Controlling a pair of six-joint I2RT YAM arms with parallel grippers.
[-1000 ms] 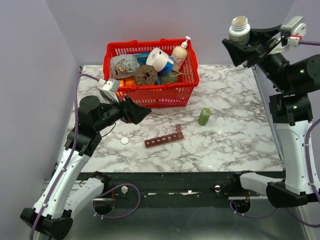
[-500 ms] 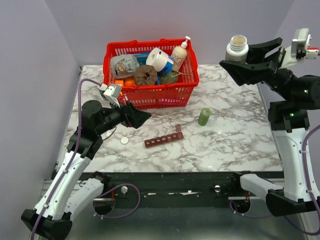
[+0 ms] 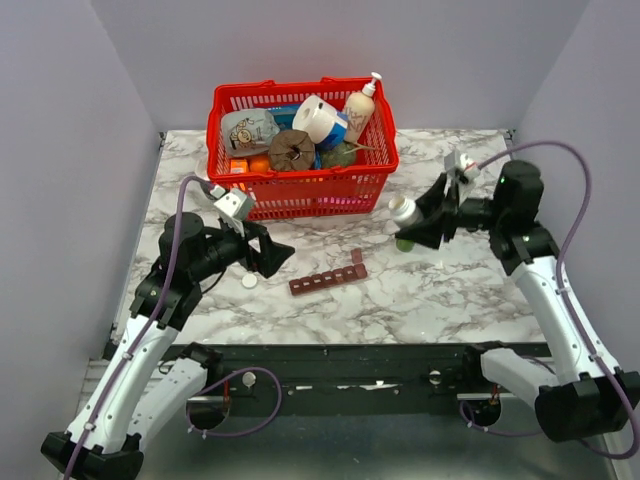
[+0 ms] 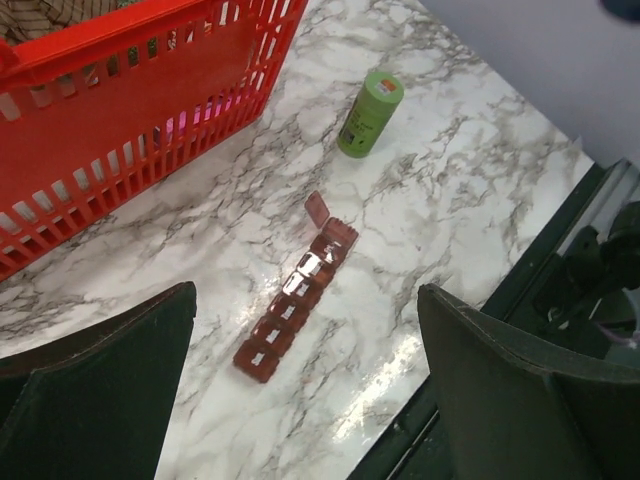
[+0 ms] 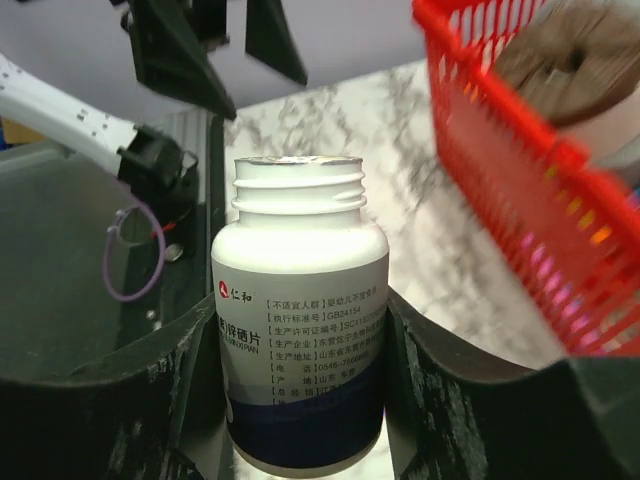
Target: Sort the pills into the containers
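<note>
The dark-red strip of containers lies on the marble table, one end lid flipped up; it also shows in the left wrist view. My right gripper is shut on an uncapped white pill bottle, holding it tilted over the table, right of the strip. In the right wrist view the bottle fills the space between the fingers. My left gripper is open and empty, hovering left of the strip; in its own view the strip lies between the fingers. No loose pills show.
A red mesh basket full of goods stands at the back, seen also in the left wrist view and the right wrist view. A green bottle lies under my right gripper. A white cap lies left of the strip.
My right arm has swung down from high at the back right to a place still well above the table, tipping the bottle leftward. My left gripper has shifted slightly forward.
</note>
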